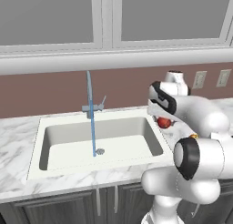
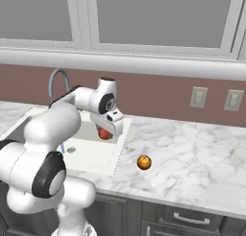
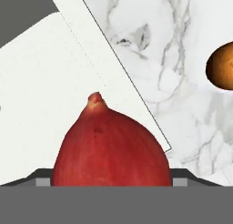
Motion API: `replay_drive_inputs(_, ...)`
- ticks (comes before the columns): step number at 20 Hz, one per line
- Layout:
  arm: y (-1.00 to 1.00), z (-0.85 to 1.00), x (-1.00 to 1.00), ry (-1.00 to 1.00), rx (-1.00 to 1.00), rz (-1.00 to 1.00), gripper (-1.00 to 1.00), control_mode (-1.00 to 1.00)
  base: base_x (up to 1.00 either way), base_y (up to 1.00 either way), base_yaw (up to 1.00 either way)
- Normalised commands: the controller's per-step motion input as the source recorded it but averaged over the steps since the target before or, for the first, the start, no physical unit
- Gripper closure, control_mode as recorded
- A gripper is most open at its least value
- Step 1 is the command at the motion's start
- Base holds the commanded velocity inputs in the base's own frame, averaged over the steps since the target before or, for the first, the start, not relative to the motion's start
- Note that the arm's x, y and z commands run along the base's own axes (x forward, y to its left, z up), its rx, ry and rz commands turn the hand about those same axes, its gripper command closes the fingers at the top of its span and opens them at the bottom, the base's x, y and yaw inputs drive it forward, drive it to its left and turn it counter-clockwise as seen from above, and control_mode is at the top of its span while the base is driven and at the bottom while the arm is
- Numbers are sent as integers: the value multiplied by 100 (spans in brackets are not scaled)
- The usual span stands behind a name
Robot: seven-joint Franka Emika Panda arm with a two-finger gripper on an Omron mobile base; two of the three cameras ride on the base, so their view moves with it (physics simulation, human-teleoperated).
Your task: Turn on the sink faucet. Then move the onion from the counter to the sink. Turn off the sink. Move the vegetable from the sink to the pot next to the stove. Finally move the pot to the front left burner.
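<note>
Along the wall under the window, the counter (image 2: 192, 144) spreads as a white marble slab with grey veins, and the sink (image 1: 54, 132) is set into it as a wide cream basin. The sink faucet (image 1: 89, 93) rises behind the basin, and a thin blue stream falls from its spout onto the basin floor beside the small round drain (image 1: 100, 151). The white arm reaches over the sink's right end, where the basin meets the marble. The gripper (image 2: 106, 132) hangs there with its jaws closed in, and the onion (image 3: 111, 148) sits between them, held up off the surfaces below. In the hand view the red bulb is close to the camera, its pointed tip upward in the picture, with the cream basin behind it on one side and the marble on the other. In the right base view the onion (image 2: 104, 133) shows just under the hand, above the basin's right edge. A small orange ball (image 2: 143, 162) with dark stripes lies on the marble, well apart from the sink rim.
</note>
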Motion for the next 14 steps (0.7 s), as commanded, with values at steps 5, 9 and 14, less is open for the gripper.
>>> replay_drive_inputs(5,85,-10,3,0,0,10,100,-100,0,0,0)
replay_drive_inputs(9,74,-15,10,0,0,9,100,-100,0,0,0)
replay_drive_inputs(14,53,-13,17,0,-1,5,100,-100,0,0,0)
